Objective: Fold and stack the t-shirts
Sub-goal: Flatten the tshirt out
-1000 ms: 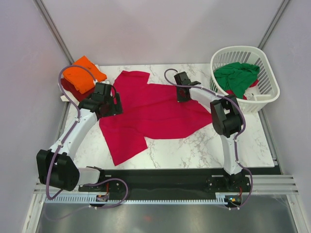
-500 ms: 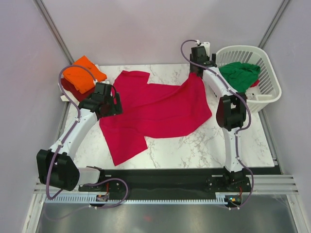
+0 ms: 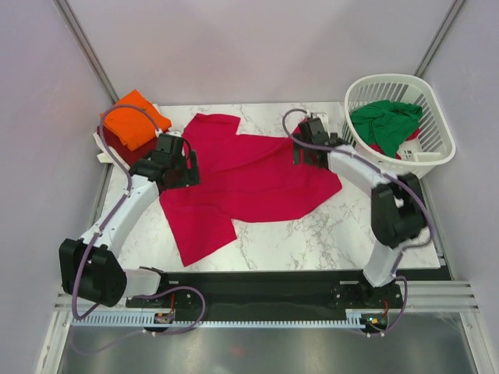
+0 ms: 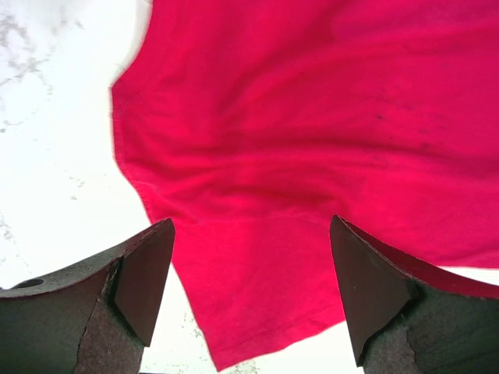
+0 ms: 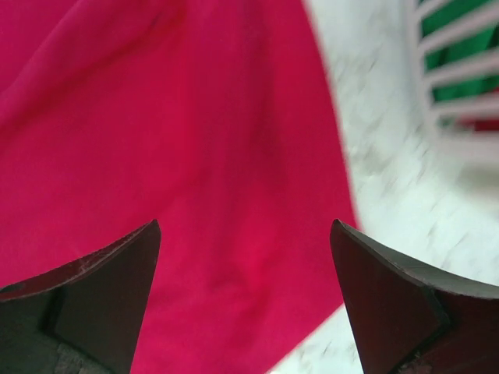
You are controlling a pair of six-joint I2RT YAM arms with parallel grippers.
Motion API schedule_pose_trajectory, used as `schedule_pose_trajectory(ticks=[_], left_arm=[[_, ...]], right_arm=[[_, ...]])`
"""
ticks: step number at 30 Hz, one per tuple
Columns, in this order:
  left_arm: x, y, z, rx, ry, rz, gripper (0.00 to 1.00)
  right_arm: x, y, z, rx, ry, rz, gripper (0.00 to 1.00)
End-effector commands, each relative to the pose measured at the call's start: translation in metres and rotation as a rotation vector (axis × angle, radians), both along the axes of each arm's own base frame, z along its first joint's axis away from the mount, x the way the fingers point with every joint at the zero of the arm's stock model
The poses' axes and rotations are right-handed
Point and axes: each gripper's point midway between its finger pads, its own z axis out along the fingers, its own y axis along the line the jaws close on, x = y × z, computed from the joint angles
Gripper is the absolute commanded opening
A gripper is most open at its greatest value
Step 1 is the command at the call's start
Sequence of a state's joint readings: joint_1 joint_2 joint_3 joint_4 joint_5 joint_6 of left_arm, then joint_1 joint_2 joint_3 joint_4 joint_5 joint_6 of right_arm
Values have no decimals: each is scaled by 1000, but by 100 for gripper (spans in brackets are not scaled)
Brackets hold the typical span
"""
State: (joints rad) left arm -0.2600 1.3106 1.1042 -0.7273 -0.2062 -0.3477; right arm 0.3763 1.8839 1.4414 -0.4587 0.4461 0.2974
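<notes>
Two grippers hang with fingers spread wide, grasping nothing: the left gripper (image 4: 251, 224) above the left part of the crimson-red cloth t-shirt (image 3: 249, 179), the right gripper (image 5: 245, 226) above its right edge, near the white plastic slatted basket (image 3: 433, 148). That shirt lies spread and creased on the white marble table (image 3: 312, 234). At the far-left corner a folded orange tee (image 3: 132, 121) rests on a dark red tee (image 3: 117, 144); a crumpled green tee (image 3: 382, 121) sits in the basket.

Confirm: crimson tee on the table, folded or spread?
Spread. The crimson t-shirt lies opened out in a loose, wrinkled sheet across the marble table, its edges splayed; no tidy folded shape shows.
</notes>
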Motion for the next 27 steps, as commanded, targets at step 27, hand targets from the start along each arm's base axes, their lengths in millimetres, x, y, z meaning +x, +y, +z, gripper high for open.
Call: schedule_pose_trajectory(ticks=[27], left_arm=[[-94,-40,11,-186,-53,-122,88]], right_arm=[[-135,8,-67,409,-52,-17,61]])
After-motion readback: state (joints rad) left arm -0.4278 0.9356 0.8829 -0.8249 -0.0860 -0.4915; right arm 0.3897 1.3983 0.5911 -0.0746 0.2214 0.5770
